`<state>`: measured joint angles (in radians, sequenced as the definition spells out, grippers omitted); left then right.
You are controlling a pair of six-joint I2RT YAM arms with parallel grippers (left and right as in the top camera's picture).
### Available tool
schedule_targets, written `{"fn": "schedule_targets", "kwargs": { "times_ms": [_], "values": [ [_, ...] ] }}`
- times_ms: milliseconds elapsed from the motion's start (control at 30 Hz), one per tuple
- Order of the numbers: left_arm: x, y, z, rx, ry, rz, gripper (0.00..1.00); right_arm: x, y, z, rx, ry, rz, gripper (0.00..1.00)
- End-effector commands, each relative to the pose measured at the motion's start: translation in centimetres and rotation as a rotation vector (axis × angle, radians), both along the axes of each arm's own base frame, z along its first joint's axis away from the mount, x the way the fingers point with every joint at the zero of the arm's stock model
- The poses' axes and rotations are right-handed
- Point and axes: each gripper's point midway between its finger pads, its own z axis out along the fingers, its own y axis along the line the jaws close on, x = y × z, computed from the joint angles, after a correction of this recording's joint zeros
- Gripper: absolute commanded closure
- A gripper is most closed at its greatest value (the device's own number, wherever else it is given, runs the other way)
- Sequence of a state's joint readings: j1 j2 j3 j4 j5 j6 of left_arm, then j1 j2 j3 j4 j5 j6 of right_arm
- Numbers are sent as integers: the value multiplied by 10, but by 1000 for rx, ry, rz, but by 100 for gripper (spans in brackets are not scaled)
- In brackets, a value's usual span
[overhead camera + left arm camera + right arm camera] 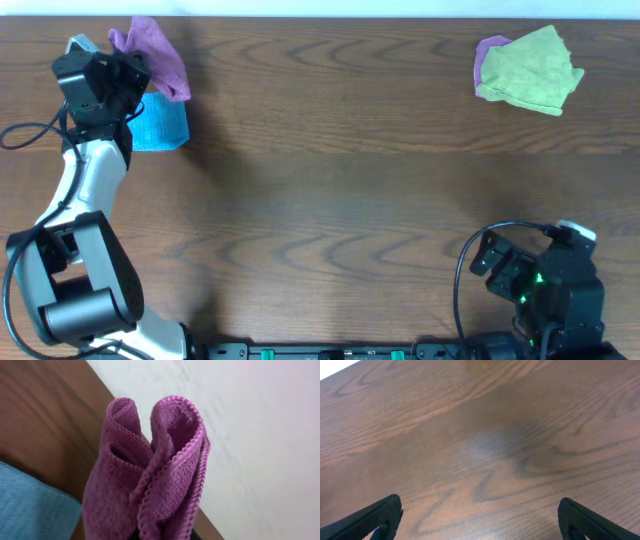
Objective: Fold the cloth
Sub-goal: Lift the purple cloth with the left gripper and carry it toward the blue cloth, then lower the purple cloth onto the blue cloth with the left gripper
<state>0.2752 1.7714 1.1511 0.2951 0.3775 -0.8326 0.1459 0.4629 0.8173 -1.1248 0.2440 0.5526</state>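
Clamping the purple cloth (152, 52) in the left gripper (122, 66) right now, up at the far left corner of the table (330, 180), closed tight on a bunched-up wad of it. Hanging in loose vertical folds in the left wrist view, with curled hems pressed together, so not flat anywhere. Hovering just beside the blue cloth (160, 125), maybe overlapping its top edge from overhead, hard to tell about touching. Idling with the right gripper (480, 519) down at the near right, spread wide over bare wood, gripping nothing. Also spotting a green cloth (535, 70) lying on a second purple cloth (487, 50) at the far right, well apart from all this.

Guessing at a carry-and-lay-out step here, with the fold itself not yet started. Thinking about doing it well: bringing the wad over the blue cloth at the far left, then lowering slowly and dragging a bit to spread the fabric instead of dumping a heap. Going for one corner next, not a fistful. Probably needing the right gripper to pin the opposite corner. Worrying mostly about that fuzzy knit clinging to itself.
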Motion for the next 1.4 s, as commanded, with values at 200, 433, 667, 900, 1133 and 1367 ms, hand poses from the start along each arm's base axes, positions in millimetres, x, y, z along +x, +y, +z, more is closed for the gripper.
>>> {"fn": "schedule_targets", "kwargs": {
  "times_ms": [200, 433, 667, 900, 1133, 1367],
  "values": [
    [8, 16, -23, 23, 32, 26, 94, 0, -4, 0, 2, -5, -28, 1],
    [11, 16, -33, 20, 39, 21, 94, 0, -4, 0, 2, -5, -28, 1],
    [10, 18, -38, 22, 57, 25, 94, 0, -4, 0, 2, -5, -28, 1],
    [0, 24, -57, 66, 143, 51, 94, 0, -4, 0, 2, -5, -28, 1],
    [-9, 31, -71, 94, 212, 82, 94, 0, -4, 0, 2, -5, -28, 1],
    [-18, 42, -81, 96, 263, 120, 92, 0, -4, 0, 2, -5, -28, 1]
  ]
}}
